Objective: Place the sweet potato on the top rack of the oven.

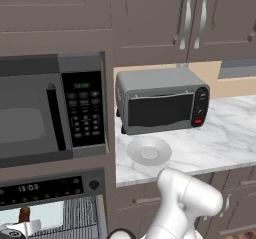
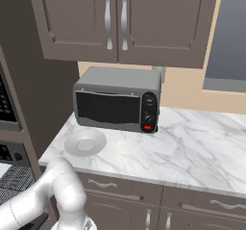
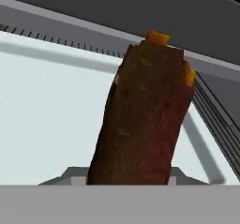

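Hand view: you're holding the potato (image 3: 143, 120) pinched in the gripper (image 1: 19, 228), hanging inside the oven (image 1: 50, 188) just over the rack (image 1: 80, 215). You're wanting it lower and level before easing the fingers apart, so it isn't rolling.

Oven (image 1: 50, 188) control strip close above rack (image 1: 80, 218) opening, sweet potato (image 3: 143, 120) upright over pale window, rack wires right.
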